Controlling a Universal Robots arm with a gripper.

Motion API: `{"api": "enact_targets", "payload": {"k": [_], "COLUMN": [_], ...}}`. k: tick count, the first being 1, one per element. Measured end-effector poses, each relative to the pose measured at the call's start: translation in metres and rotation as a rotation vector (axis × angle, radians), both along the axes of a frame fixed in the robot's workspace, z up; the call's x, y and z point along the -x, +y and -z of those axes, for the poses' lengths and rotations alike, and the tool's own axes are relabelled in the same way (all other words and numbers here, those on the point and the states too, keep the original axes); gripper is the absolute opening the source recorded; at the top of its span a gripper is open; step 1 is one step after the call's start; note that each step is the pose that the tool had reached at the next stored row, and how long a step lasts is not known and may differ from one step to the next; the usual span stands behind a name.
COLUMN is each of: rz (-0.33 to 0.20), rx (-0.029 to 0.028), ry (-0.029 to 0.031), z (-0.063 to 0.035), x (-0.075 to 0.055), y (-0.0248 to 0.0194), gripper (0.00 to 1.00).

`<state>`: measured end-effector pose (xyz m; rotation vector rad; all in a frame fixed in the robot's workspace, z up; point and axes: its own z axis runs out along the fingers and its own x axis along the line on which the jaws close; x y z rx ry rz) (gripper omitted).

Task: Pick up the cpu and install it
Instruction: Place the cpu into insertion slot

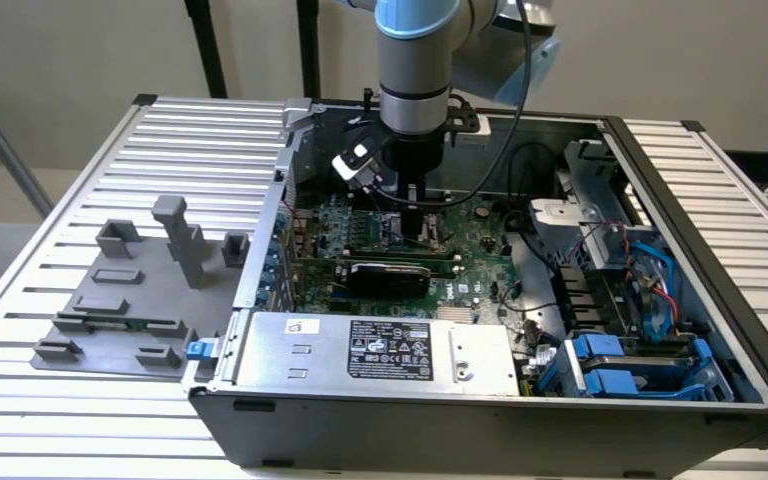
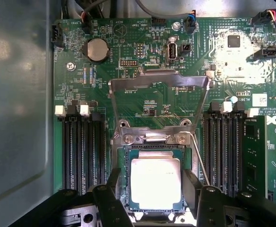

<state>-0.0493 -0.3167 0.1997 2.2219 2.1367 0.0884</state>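
The cpu (image 2: 155, 182), a small square chip with a silvery top and a pale rim, lies level in the black socket (image 2: 126, 156) on the green motherboard (image 2: 142, 104). I cannot tell whether it is fully seated. My gripper (image 2: 152, 189) straddles it, one black finger (image 2: 113, 187) against each of two opposite edges, shut on the chip. The socket's metal load frame (image 2: 159, 82) stands flipped open beyond it. In the exterior view the gripper (image 1: 408, 205) reaches straight down into the open computer case (image 1: 704, 250), onto the motherboard (image 1: 478, 270).
Memory slots (image 2: 81, 146) flank the socket on both sides, one (image 2: 253, 156) holding a module. A thin lever (image 2: 199, 161) runs beside the socket. In the case are a power supply (image 1: 384, 350), cables and blue drive bays (image 1: 624, 370). Grey fixture blocks (image 1: 131, 300) stand on the slatted table at the exterior view's left.
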Motion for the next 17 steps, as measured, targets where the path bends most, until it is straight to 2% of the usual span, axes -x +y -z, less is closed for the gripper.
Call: {"api": "enact_targets", "payload": {"k": [13, 17], "rz": [0.0, 0.0], "rx": [-0.0096, -0.011], "ry": [0.0001, 0.0], "z": [0.0003, 0.0003], "x": [0.0, 0.0], "y": [-0.0001, 0.0], "gripper": [0.63, 0.63]}}
